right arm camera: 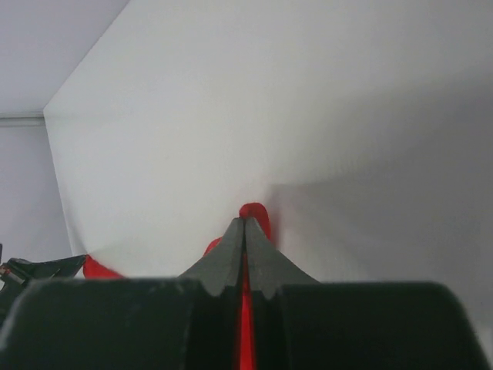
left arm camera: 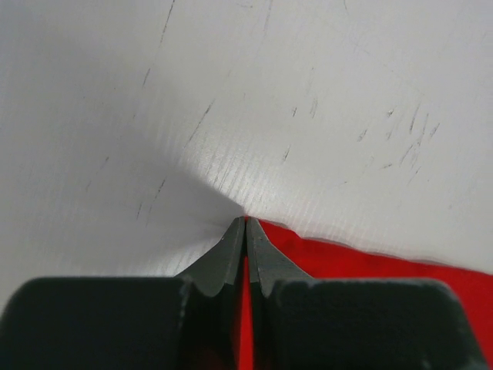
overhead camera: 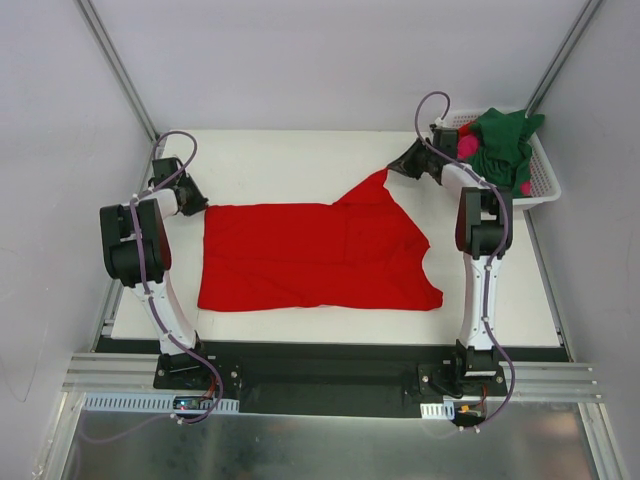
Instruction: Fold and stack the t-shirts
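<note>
Top external — left end effector (overhead camera: 201, 207) clamped on red t-shirt (overhead camera: 310, 257), right end effector (overhead camera: 392, 170) likewise.

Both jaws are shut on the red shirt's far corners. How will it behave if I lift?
Probably floppy: the bright red cloth t-shirt is drawn into a point at the right jaws, so its middle would likely sag. Likely light, as thin pinches hold it. On the smooth white table the near hem should drag freely.

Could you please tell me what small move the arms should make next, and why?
Probably lift both far corners together a little. The left gripper and right gripper are each shut on a far corner of the red t-shirt, which otherwise lies flat on the table, folded in half lengthwise.
</note>
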`<action>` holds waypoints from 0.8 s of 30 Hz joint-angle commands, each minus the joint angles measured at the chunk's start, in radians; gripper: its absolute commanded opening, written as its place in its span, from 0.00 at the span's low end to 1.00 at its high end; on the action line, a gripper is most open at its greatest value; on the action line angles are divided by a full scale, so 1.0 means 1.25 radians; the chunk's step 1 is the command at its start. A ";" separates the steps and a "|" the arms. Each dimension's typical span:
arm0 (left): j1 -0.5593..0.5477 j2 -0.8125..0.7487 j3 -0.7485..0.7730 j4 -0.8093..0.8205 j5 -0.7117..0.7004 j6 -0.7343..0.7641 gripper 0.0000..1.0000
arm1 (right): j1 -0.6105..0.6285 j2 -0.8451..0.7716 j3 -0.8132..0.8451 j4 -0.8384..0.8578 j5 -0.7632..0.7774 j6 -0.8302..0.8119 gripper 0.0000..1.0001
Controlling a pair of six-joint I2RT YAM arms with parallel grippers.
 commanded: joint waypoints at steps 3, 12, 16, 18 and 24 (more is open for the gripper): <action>0.005 -0.076 -0.016 -0.011 0.038 -0.006 0.00 | -0.005 -0.164 -0.009 0.021 -0.045 -0.027 0.01; 0.005 -0.167 -0.070 -0.006 0.080 -0.018 0.00 | 0.000 -0.289 -0.091 0.016 -0.065 -0.035 0.01; 0.006 -0.240 -0.117 -0.006 0.084 -0.018 0.00 | 0.005 -0.362 -0.174 0.006 -0.058 -0.055 0.01; 0.005 -0.263 -0.130 -0.006 0.085 -0.020 0.00 | 0.010 -0.392 -0.205 -0.005 -0.053 -0.061 0.01; 0.006 -0.337 -0.178 -0.006 0.090 -0.025 0.00 | 0.043 -0.519 -0.305 -0.055 -0.033 -0.110 0.01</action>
